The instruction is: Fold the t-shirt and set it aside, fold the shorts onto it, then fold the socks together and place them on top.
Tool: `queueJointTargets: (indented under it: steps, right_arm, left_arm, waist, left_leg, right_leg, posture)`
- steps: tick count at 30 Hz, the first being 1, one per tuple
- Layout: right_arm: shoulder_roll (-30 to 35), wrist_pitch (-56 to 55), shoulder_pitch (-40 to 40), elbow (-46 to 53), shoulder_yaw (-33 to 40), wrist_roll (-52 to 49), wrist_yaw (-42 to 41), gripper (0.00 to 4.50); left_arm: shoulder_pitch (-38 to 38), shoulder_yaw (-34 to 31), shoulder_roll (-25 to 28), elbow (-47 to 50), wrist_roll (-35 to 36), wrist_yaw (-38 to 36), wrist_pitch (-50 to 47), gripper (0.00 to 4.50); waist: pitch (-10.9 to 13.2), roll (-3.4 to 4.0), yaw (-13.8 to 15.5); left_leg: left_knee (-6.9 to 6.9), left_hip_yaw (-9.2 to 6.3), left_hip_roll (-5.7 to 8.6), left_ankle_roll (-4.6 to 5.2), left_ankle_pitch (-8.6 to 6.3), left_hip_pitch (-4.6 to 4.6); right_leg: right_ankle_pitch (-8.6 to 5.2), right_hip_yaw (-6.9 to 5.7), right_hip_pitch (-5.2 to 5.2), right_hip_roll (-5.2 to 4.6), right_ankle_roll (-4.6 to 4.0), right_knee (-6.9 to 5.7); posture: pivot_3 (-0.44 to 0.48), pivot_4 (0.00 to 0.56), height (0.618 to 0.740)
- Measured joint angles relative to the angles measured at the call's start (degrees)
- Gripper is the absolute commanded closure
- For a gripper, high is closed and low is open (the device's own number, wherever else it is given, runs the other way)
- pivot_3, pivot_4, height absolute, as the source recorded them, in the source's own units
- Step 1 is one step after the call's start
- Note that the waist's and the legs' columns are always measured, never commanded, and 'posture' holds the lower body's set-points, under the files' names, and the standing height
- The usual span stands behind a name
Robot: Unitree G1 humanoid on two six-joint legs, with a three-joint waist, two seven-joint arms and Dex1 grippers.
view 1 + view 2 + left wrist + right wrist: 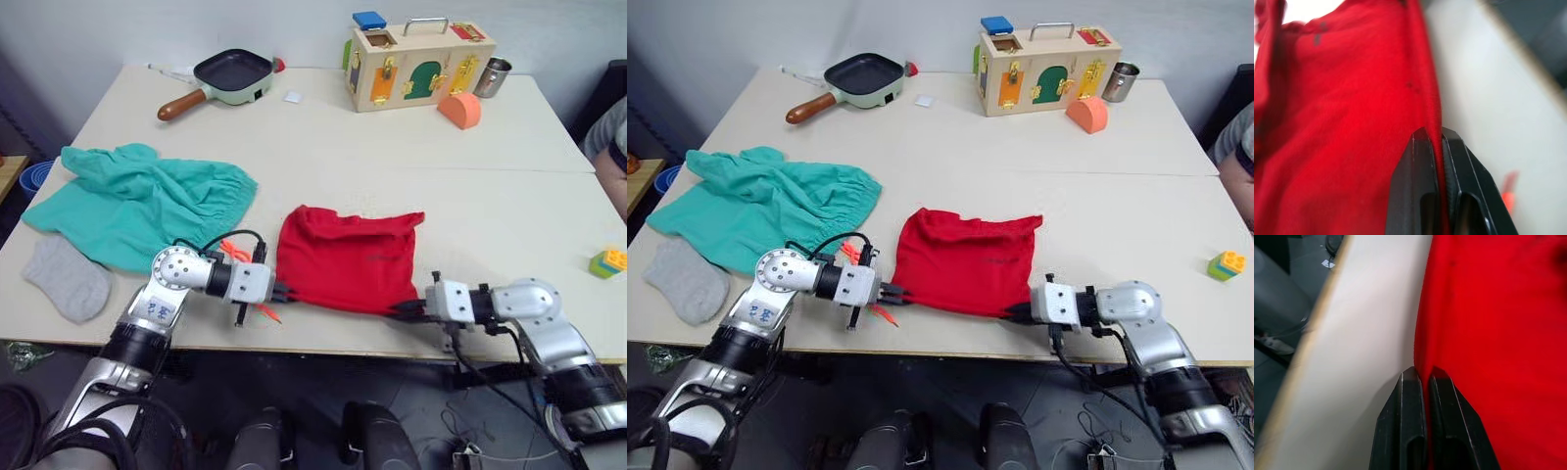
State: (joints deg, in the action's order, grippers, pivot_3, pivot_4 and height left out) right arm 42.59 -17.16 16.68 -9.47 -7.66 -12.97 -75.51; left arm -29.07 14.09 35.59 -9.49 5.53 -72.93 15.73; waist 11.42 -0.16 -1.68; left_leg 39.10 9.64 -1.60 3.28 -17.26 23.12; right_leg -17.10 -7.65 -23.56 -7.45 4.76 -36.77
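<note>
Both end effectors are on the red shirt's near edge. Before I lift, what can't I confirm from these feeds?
- Second of the socks: head views show one grey piece; a pair can't be told.
- t-shirt collar and sleeves: folded under, hidden.
- Left end effector and right end effector: how many cloth layers each pinches, hidden by fingers.
- Shorts drawstring: partly behind the left arm.

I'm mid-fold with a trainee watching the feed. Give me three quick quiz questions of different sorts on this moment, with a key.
1. True or false: both the left gripper and the right gripper are shut on the near edge of the t-shirt.
2. What lies on the table closest to the sock? A) frying pan B) shorts C) toy block
3. Fill in: the shorts lie to the robot's ____ of the t-shirt.

Key: 1 true; 2 B; 3 left.
</note>
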Motion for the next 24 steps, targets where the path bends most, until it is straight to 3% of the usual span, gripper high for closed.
queueJointTargets:
  steps: [6,7,10,14,15,20,21,24]
  right_arm:
    - [1.09,1.83,-2.74,2.1,1.1,-1.66,0.54,4.5]
    - [1.09,2.69,-2.91,2.39,1.21,-2.08,0.72,4.26]
    - [2.31,7.28,-4.94,3.43,1.44,-3.72,0.21,3.46]
    - [2.68,11.15,-7.06,6.41,3.67,-7.16,-0.13,2.04]
    - [3.15,13.78,-7.3,8.04,4.2,-9.11,-0.23,2.04]
    - [3.54,25.48,-4.82,13.79,8.07,-17.93,0.91,2.04]
    - [3.19,27.77,-2.91,13.81,8.24,-19.21,1.5,2.22]
    - [0.67,27.67,2.93,10.89,6.93,-17.28,2.46,3.01]
  left_arm:
    - [4.39,0.04,1.49,7.24,1.12,1.14,-6.57,4.47]
    - [4.64,0.04,1.48,7.39,1.28,1.4,-7.71,4.5]
    - [5.03,-0.19,2.39,8.7,1.6,2.12,-12.1,3.77]
    - [5.59,-2.32,5.73,9.19,4.62,-0.21,-15.46,2.54]
    - [5.95,-3.08,6.85,9.6,6.6,-1.75,-16.78,2.28]
    - [5.12,-9.34,7.97,13.16,19.59,-4.48,-28.52,2.28]
    - [3.81,-10.29,7.46,13.13,21.16,-3.94,-30.57,2.25]
    - [-1.11,-10.24,2.92,9.58,19.46,0.04,-30.97,2.88]
  waist:
    - [0.0,0.0,0.26]
    - [0.0,0.0,0.28]
    - [0.0,0.0,0.48]
    - [0.0,0.0,0.3]
    - [0.0,0.0,0.13]
    - [0.0,0.0,0.21]
    - [0.0,0.0,0.29]
    - [-0.02,0.0,0.87]
  left_leg:
    - [0.01,-0.03,0.0,-0.03,0.03,-0.09]
    - [0.01,-0.03,0.01,-0.02,0.02,-0.09]
    - [0.01,-0.09,0.01,-0.02,0.02,-0.06]
    - [0.01,-0.09,-0.02,-0.03,0.02,-0.05]
    - [0.0,-0.09,-0.03,-0.04,0.01,-0.06]
    - [0.0,-0.21,-0.05,-0.05,0.02,-0.05]
    - [0.0,-0.25,-0.03,-0.04,0.02,-0.07]
    - [0.01,-0.24,0.09,-0.02,0.02,-0.08]
  right_leg:
    - [-0.01,0.04,0.02,-0.06,-0.02,0.06]
    - [-0.01,0.04,0.02,-0.08,-0.02,0.06]
    - [-0.01,0.0,0.02,-0.07,-0.02,0.09]
    - [-0.01,0.0,0.02,-0.06,-0.03,0.11]
    - [-0.02,0.01,0.02,-0.06,-0.03,0.11]
    - [-0.03,-0.01,0.07,-0.07,-0.05,0.14]
    - [-0.03,-0.03,0.12,-0.07,-0.05,0.14]
    - [-0.02,-0.06,0.16,-0.09,-0.05,0.15]
  posture:
    - [0.0,0.15,0.74]
    - [0.0,0.15,0.74]
    - [0.0,0.15,0.74]
    - [0.0,0.15,0.74]
    - [0.0,0.15,0.74]
    - [0.0,0.15,0.74]
    - [0.0,0.15,0.74]
    - [0.0,0.15,0.74]
